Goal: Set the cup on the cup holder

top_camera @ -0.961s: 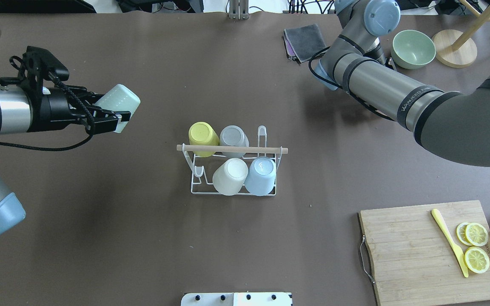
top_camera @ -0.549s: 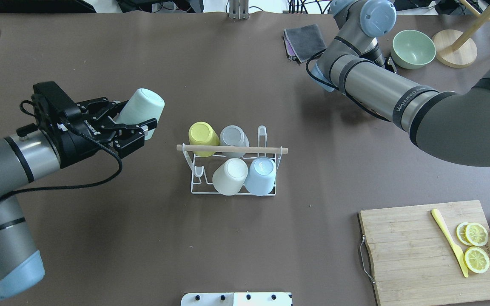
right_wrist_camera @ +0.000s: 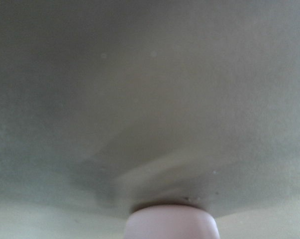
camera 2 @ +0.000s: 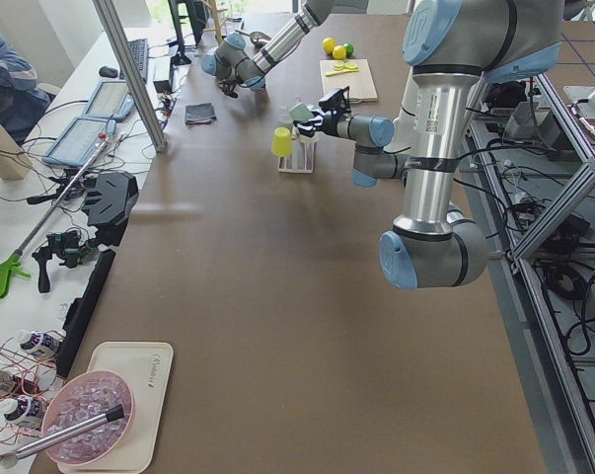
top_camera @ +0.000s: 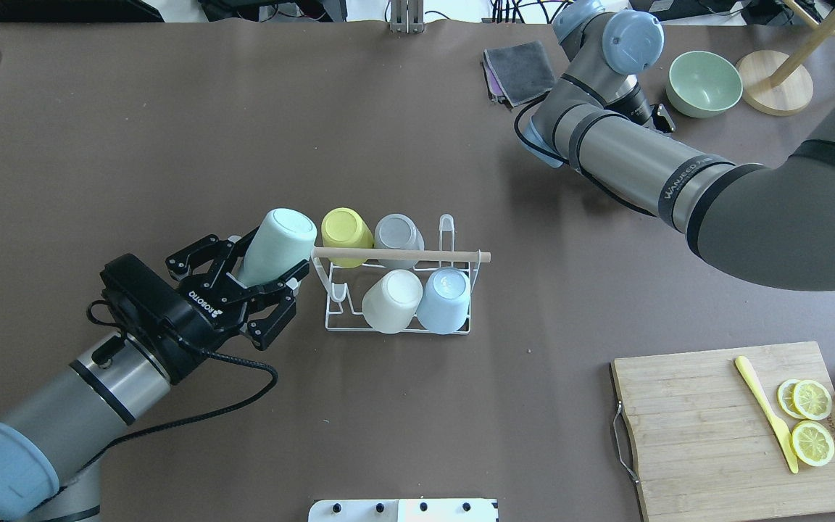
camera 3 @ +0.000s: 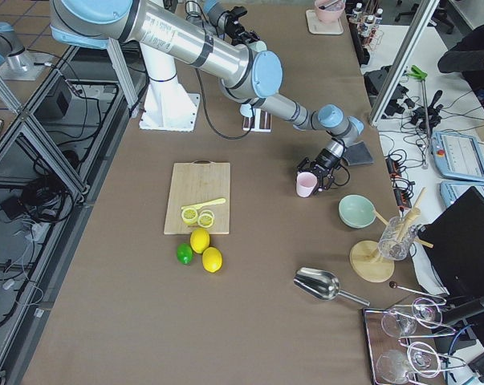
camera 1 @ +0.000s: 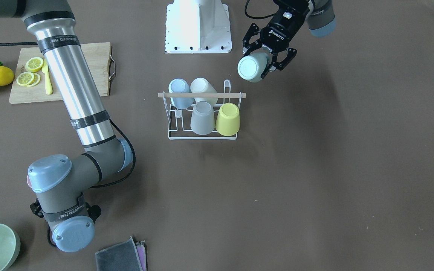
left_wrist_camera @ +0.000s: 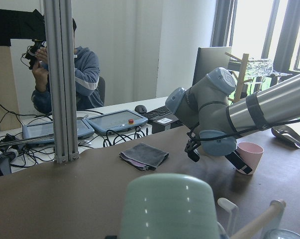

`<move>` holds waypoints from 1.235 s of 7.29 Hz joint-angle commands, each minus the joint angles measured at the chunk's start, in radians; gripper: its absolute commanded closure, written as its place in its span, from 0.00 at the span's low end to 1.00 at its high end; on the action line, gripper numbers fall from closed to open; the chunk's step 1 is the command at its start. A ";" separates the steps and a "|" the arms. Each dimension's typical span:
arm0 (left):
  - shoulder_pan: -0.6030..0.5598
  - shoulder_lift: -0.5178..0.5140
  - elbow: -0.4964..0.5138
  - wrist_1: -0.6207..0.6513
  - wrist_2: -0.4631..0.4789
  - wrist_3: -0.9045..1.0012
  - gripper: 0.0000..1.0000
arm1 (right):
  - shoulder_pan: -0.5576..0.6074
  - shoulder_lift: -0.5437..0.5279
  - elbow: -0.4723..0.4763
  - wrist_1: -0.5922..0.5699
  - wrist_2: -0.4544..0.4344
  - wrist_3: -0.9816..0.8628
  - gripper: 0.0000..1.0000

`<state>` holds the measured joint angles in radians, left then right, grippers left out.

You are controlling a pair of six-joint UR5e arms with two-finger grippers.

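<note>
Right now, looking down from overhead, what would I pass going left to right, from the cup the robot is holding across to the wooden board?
mint cup → yellow cup → grey cup → blue cup → cutting board

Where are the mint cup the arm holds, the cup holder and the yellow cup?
mint cup [top_camera: 277,245], overhead view, its side wall
cup holder [top_camera: 432,254], overhead view, its wooden bar
yellow cup [top_camera: 346,228], overhead view, its upturned base

Brown table [top_camera: 243,109], white wall [left_wrist_camera: 130,40], bright windows [left_wrist_camera: 249,25], aluminium post [left_wrist_camera: 60,74]
</note>
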<state>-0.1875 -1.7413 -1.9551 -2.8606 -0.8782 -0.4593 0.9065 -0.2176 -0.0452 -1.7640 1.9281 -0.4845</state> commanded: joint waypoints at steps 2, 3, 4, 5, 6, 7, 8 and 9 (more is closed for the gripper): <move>0.065 -0.075 0.013 0.000 0.165 0.075 0.81 | -0.006 0.009 -0.016 0.000 -0.024 -0.008 0.00; 0.074 -0.090 0.025 0.000 0.223 0.105 0.80 | -0.008 0.010 -0.018 0.000 -0.032 -0.006 0.00; 0.076 -0.143 0.074 0.000 0.252 0.107 0.80 | -0.008 0.010 -0.019 0.000 -0.035 -0.006 0.00; 0.076 -0.161 0.103 -0.002 0.278 0.103 0.80 | -0.008 0.012 -0.018 -0.002 -0.038 -0.005 0.00; 0.076 -0.194 0.146 -0.003 0.292 0.094 0.80 | -0.008 0.017 -0.021 0.000 -0.038 -0.008 0.26; 0.089 -0.211 0.169 -0.003 0.324 0.091 0.80 | -0.008 0.023 -0.022 -0.003 -0.038 -0.011 0.70; 0.117 -0.217 0.192 -0.031 0.358 0.091 0.80 | -0.005 0.035 -0.021 -0.037 -0.038 -0.016 1.00; 0.122 -0.218 0.200 -0.060 0.361 0.091 0.80 | 0.006 0.037 -0.021 -0.040 -0.038 -0.023 1.00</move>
<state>-0.0805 -1.9532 -1.7734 -2.8889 -0.5354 -0.3674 0.9033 -0.1873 -0.0661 -1.7898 1.8899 -0.4997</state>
